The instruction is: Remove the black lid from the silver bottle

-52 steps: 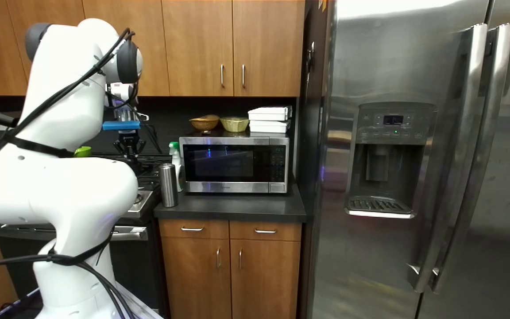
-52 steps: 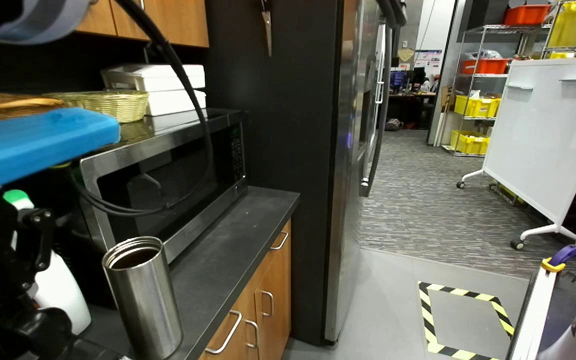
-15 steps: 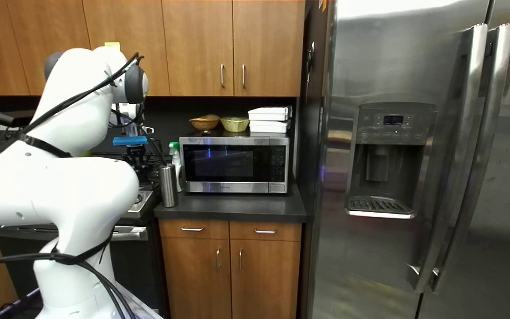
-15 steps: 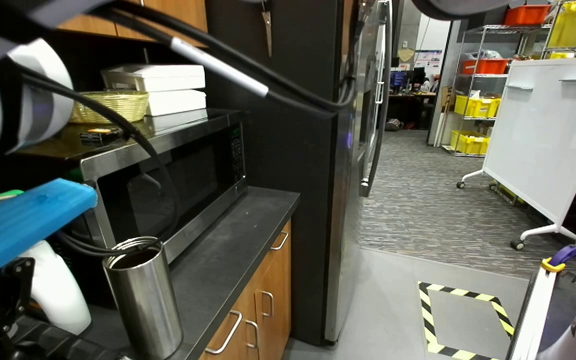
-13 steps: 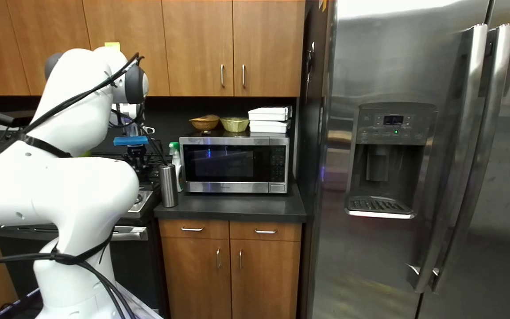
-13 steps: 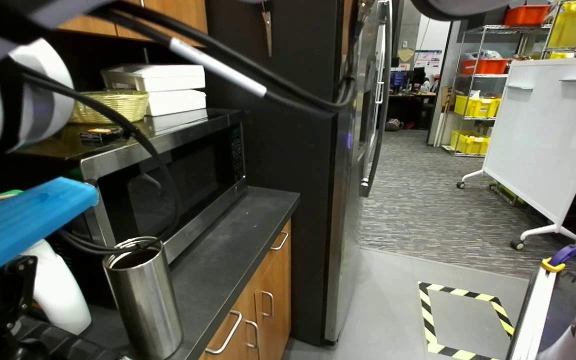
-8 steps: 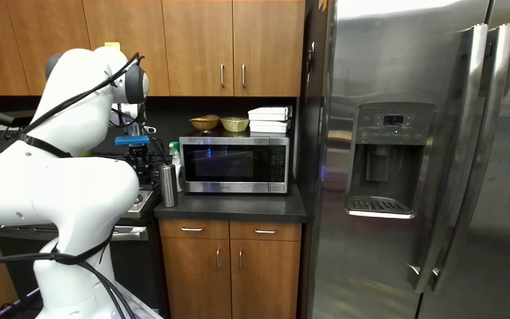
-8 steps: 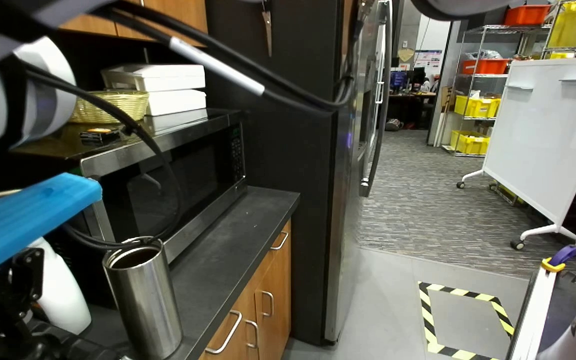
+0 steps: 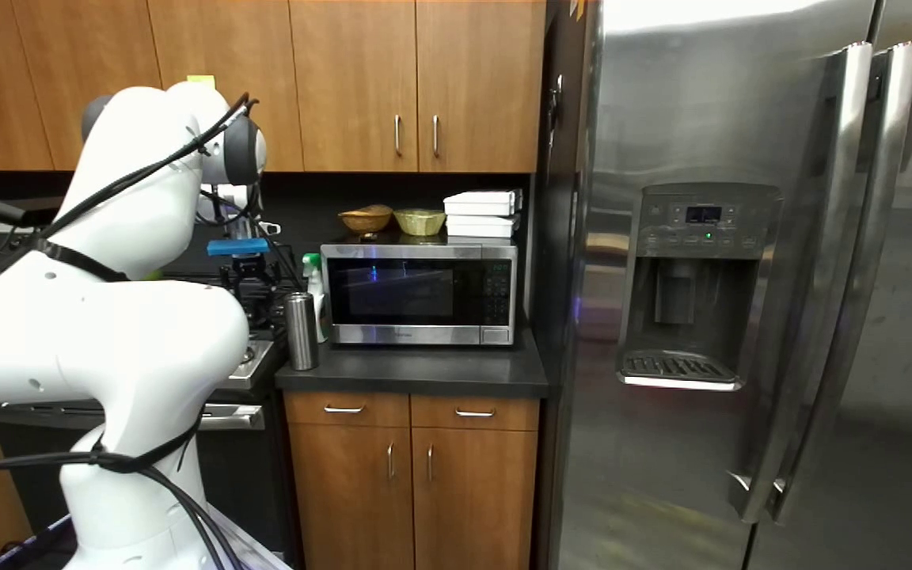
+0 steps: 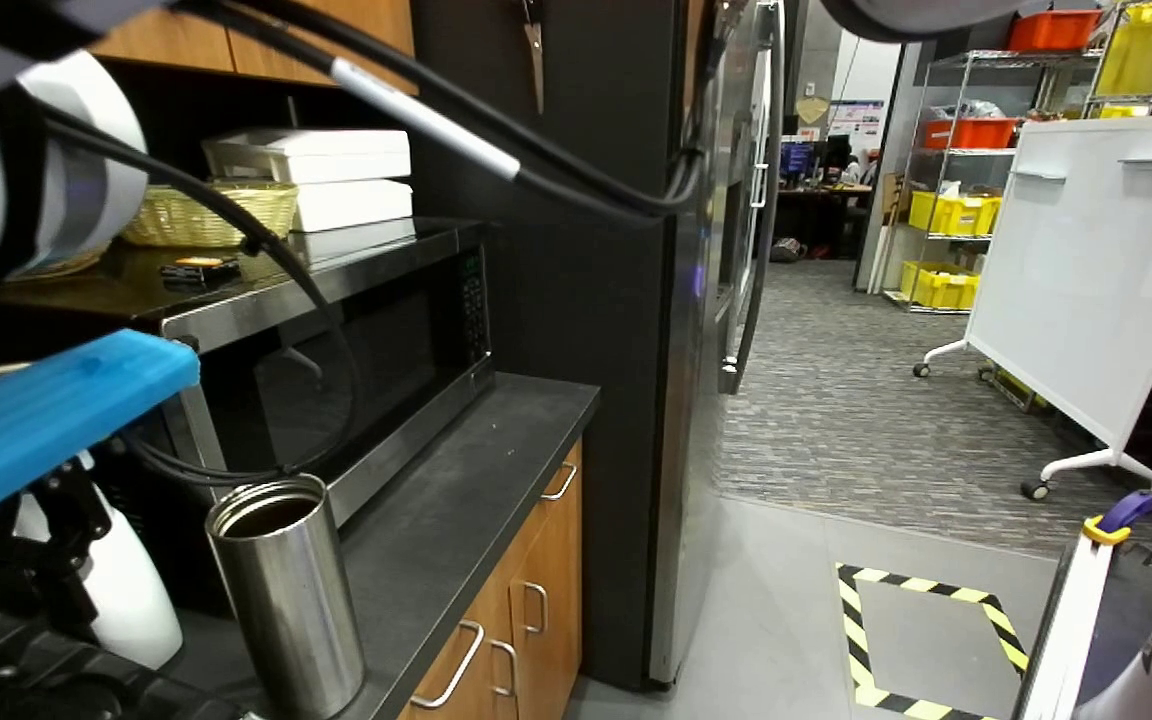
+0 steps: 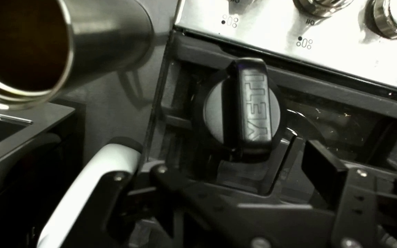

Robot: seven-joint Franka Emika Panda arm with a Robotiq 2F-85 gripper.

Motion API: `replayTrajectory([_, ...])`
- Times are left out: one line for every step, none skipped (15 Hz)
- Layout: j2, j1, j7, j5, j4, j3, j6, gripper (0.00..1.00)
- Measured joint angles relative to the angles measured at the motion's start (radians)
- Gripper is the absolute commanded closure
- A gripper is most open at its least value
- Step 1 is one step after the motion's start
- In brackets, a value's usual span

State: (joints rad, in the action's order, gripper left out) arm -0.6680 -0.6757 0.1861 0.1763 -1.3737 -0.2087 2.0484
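One black YETI lid [image 11: 250, 110] is laid on the stove grate [image 11: 202, 51], presumably to leave the silver bottle [image 10: 286, 600] uncapped; the wide-spread gripper [image 11: 234, 172] is empty

Exterior views bright, mostly sharp. White glare across upper fridge [image 9: 685, 435]; white arm [image 9: 131, 332] at left nearly blown out. Recess [image 9: 305, 206] under cabinets [image 9: 353, 87] dark. Wrist view softer, colors muted: stove panel [image 11: 271, 38] glaring, inside of silver bottle [image 11: 102, 44] deep in shadow, soft shadow on counter [image 11: 105, 113] beside it.
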Motion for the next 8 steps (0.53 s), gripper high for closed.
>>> replayTrajectory([0.001, 0.000, 0.000, 0.000, 0.004, 0.000, -0.001, 0.00])
replayTrajectory([0.004, 0.000, 0.000, 0.000, 0.006, 0.000, -0.001, 0.00])
replayTrajectory([0.007, 0.000, 0.001, 0.000, 0.008, 0.001, -0.001, 0.00])
replayTrajectory([0.013, 0.000, 0.002, 0.000, 0.008, 0.001, -0.001, 0.00])
replayTrajectory([0.019, 0.000, 0.002, 0.000, 0.008, 0.001, -0.001, 0.00])
replayTrajectory([0.027, 0.000, 0.002, 0.000, 0.008, 0.002, -0.001, 0.00])
replayTrajectory([0.036, 0.000, 0.002, 0.000, 0.006, 0.002, -0.002, 0.00])
replayTrajectory([0.048, 0.000, 0.003, 0.000, 0.002, 0.003, -0.005, 0.00])
